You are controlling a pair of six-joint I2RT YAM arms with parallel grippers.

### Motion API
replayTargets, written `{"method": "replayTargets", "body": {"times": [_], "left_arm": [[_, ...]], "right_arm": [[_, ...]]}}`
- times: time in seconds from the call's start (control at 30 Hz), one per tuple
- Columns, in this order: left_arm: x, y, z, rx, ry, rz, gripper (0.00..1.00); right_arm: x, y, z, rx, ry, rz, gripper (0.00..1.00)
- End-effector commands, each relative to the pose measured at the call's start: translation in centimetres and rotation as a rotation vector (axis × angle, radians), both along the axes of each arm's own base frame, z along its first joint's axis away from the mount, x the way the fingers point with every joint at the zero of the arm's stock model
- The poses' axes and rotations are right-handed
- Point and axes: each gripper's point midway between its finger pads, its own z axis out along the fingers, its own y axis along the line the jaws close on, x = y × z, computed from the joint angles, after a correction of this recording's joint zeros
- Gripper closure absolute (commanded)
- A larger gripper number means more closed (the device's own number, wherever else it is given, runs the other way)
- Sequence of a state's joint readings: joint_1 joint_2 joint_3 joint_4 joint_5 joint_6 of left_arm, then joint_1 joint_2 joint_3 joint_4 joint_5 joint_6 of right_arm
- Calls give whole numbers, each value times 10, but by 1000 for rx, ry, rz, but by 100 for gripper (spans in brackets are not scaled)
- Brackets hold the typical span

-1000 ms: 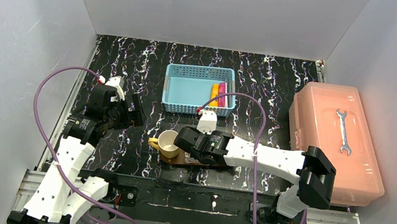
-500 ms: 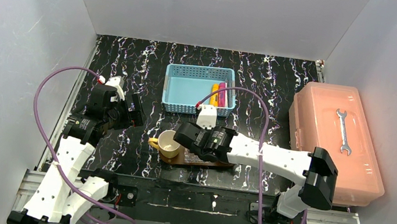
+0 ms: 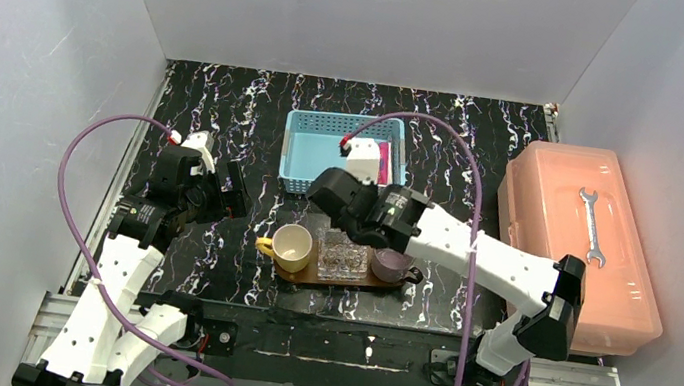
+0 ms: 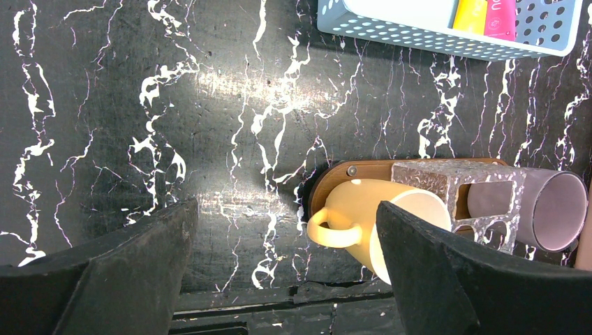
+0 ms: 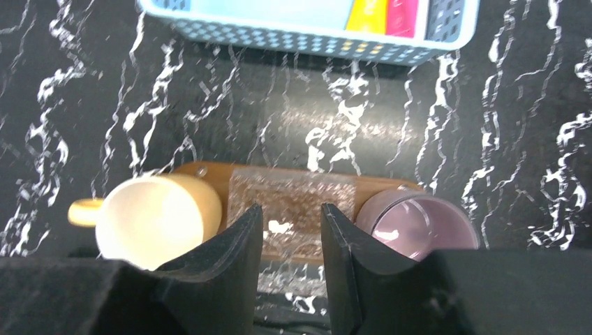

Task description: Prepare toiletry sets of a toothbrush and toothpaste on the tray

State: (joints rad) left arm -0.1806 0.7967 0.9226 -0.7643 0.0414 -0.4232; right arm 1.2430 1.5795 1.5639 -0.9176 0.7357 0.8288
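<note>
White arms point(image 3: 470, 257), black joints point(image 3: 548, 318), purple cables point(image 3: 66, 164)

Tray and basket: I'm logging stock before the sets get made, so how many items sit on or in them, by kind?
Cups on the tray: 2 (yellow cup, purple cup)
Holders on the tray: 1 (clear holder)
Toothpaste in the basket: 2 (yellow tube, pink tube)
Total: 5

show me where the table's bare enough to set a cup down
Bare table left of the basket and behind it; also the strip between basket and box. Crowded: the tray is full with yellow cup, holder and purple cup, and the right gripper hovers over it.
</note>
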Motion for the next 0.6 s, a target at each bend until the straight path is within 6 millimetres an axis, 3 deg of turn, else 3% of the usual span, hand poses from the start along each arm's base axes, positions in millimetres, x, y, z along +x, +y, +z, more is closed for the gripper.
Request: {"method": "replayTargets", "body": {"times": [0.0,0.33,0.57], "left_arm": [[-4,1,-6,8,22,-3,1],[-3,0,-9,10,35,-4,1],[-3,-1,-10,9,44,-8,1]], "right_arm": [[36,-8,11,-22,-21,11,56],[115,-21,2,-23,-19,-13,52],[162,-17,-26,-37,37,-4,49]]}}
